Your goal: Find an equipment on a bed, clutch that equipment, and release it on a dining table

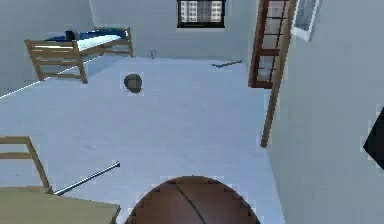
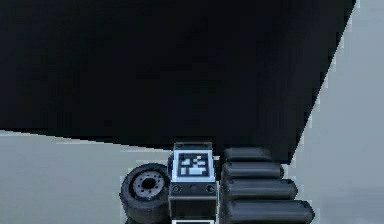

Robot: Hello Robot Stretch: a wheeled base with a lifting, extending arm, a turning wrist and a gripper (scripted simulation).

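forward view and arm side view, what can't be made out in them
Bed, forward view: dark things on it too small to name.
Brown ball, forward view: cut off by the bottom edge.
Table, forward view: cut off by the bottom-left corner.
Gripper, arm side view: far end unclear, so I cannot tell whether it holds anything.

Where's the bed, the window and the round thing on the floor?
bed [image 1: 95, 40], forward view, on its blue bedding.
window [image 1: 205, 12], forward view, on its bright panes.
round thing [image 1: 133, 83], forward view, on its middle.
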